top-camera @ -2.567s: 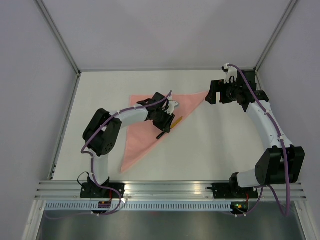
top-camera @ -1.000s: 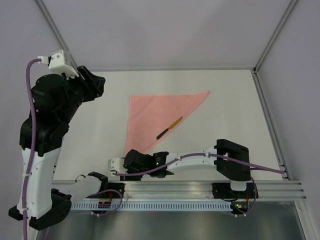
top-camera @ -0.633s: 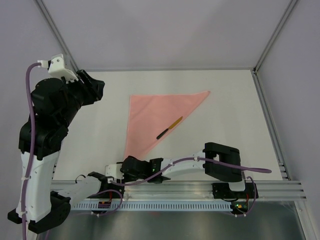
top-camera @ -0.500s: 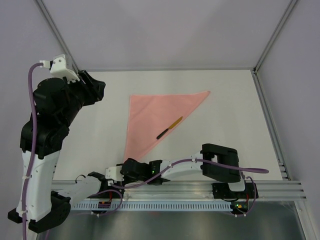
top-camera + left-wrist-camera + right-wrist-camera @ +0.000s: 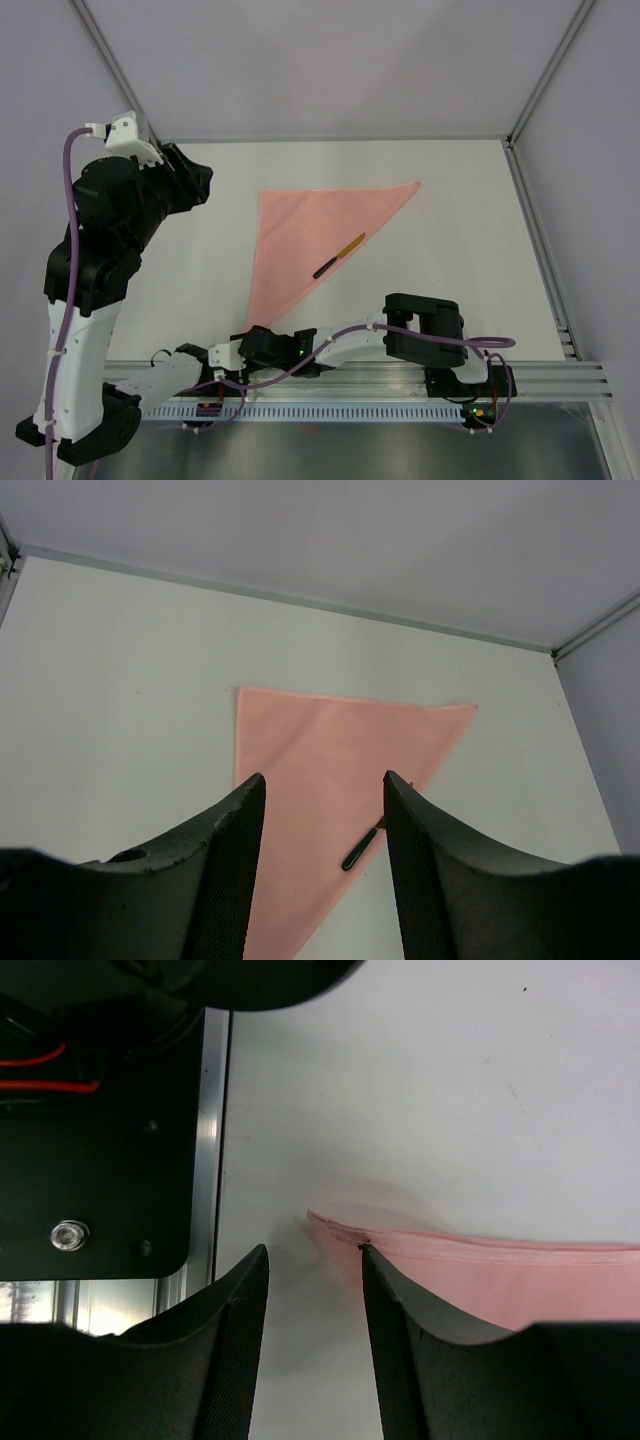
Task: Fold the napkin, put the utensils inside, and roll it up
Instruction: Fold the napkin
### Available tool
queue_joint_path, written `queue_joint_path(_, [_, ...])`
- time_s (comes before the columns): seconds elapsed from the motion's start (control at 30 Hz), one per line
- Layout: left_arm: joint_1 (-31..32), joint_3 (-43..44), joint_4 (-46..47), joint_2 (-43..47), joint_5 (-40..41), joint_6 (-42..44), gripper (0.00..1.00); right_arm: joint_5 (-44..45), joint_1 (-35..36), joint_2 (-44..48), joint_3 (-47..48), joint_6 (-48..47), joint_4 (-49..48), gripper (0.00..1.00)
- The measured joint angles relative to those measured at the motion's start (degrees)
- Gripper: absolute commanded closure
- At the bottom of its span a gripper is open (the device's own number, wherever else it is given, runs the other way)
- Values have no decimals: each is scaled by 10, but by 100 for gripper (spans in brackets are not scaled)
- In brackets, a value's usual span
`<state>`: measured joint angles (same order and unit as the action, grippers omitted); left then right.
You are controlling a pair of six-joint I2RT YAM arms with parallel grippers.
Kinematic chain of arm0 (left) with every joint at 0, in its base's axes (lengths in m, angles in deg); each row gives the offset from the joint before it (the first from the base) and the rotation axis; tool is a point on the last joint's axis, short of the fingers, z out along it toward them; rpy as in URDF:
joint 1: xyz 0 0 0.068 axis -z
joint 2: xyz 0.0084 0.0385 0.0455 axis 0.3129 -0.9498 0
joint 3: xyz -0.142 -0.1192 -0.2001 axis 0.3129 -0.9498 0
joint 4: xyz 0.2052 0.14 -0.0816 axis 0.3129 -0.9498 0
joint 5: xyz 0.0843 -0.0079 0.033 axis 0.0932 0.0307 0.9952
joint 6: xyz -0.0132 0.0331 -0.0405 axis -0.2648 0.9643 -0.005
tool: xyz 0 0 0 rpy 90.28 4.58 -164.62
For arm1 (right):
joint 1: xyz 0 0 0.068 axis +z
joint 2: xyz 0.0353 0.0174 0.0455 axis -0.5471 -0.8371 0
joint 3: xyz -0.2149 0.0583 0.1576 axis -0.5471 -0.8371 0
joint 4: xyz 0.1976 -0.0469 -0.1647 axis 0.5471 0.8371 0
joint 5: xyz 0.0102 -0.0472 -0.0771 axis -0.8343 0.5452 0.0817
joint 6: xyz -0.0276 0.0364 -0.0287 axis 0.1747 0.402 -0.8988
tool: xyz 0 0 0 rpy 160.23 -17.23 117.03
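Note:
The pink napkin (image 5: pixel 300 225) lies flat on the table as a triangle, its long point toward the front edge. A dark-handled utensil (image 5: pixel 338 256) rests across its right edge, also seen as the utensil (image 5: pixel 360 852) on the napkin (image 5: pixel 310 760) in the left wrist view. My left gripper (image 5: pixel 198 178) hangs high at the far left, open and empty (image 5: pixel 325 780). My right gripper (image 5: pixel 240 350) lies low by the front rail, open (image 5: pixel 312 1250). The napkin's near tip (image 5: pixel 335 1225) sits just ahead of its right finger (image 5: pixel 395 1320), which touches the cloth's edge.
The white table (image 5: pixel 450 230) is walled at the back and both sides. An aluminium rail (image 5: pixel 350 385) runs along the front. The left arm's black base plate (image 5: pixel 100 1160) is close on the rail side of my right gripper. The right forearm stretches across the front edge.
My right arm has slid further left and nearer the rail, bringing its gripper to the napkin's near tip. The left arm has risen from low over the napkin. Napkin and utensil have not moved.

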<state>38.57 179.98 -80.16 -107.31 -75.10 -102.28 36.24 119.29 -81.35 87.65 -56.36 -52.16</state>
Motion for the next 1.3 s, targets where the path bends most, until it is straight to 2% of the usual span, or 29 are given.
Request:
queue_joint_path(0.53, [0, -28, 6, 5, -1, 0, 45, 37, 0, -19, -10, -27, -60, 50])
queue_joint_path(1.3, [0, -38, 12, 3, -5, 0, 45, 64, 0, -19, -15, -45, -73, 44])
